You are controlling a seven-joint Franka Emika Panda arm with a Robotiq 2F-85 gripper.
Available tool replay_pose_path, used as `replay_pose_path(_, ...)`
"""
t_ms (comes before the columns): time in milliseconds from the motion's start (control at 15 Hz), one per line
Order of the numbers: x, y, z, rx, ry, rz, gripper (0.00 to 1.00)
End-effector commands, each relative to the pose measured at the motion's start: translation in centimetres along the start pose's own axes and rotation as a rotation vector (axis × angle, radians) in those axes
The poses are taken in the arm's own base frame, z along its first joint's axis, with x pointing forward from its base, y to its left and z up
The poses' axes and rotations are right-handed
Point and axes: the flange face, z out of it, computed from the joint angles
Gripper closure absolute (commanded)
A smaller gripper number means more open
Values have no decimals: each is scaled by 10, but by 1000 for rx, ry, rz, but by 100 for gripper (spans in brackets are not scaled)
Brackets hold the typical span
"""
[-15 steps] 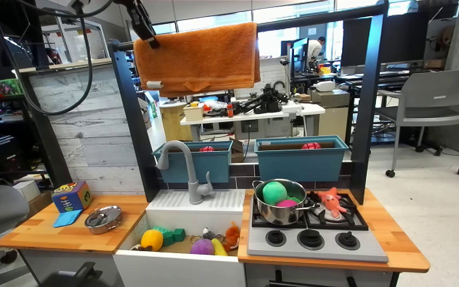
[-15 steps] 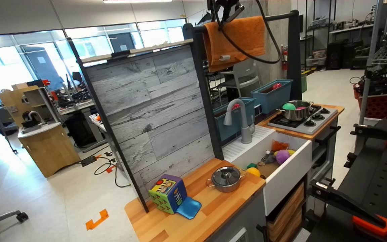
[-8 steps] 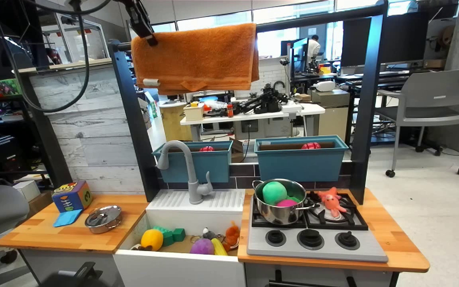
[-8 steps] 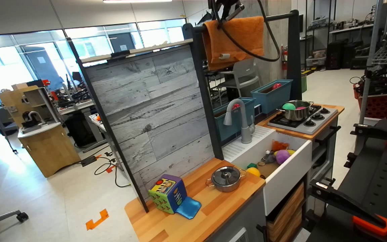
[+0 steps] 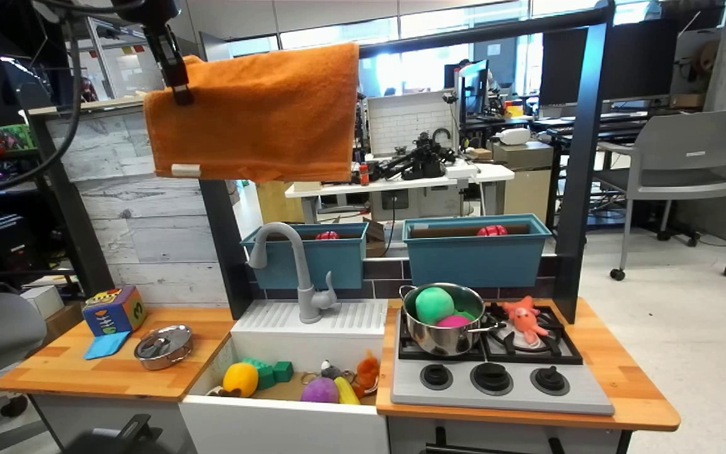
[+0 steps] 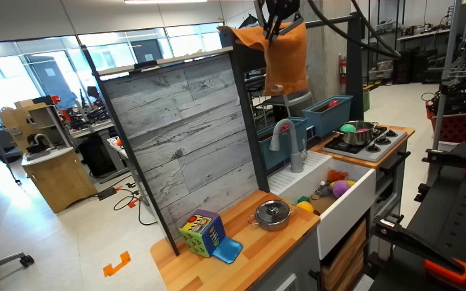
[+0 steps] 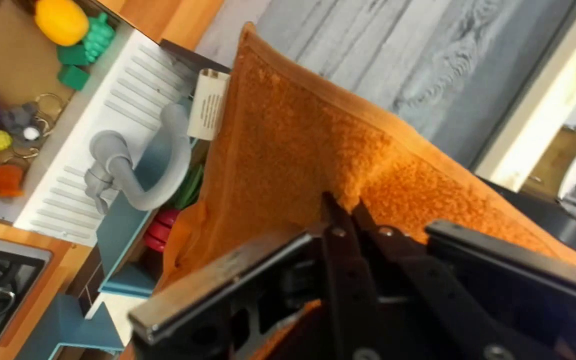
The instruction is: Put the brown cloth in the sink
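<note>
Black two-finger gripper (image 7: 347, 204) pinches orange-brown rectangular towel (image 5: 262, 120) above wooden bench (image 5: 98, 378), near back edge; likely soft, light, best held centrally

Brown cloth (image 5: 268, 120): orange terry, hanging, higher than sink (image 5: 284, 429), well apart. Sink: white, rectangular.

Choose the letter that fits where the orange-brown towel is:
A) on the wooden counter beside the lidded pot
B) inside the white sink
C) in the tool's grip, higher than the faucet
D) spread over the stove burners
C: in the wrist view the orange-brown towel creases where the tool is clamped on it, and in both exterior views it hangs higher than the grey gooseneck faucet.
</note>
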Motion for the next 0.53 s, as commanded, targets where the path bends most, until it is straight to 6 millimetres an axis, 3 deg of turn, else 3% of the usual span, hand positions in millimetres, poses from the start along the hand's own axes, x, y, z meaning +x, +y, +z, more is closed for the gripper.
replay_pose_path(0, -11, 19, -11, -42, -81, -62, 99)
replay_pose_path(200, -12, 33, 2, -121, -156, -60, 99)
replay_pose_path(467, -10, 49, 36, -259, -261, -19, 99)
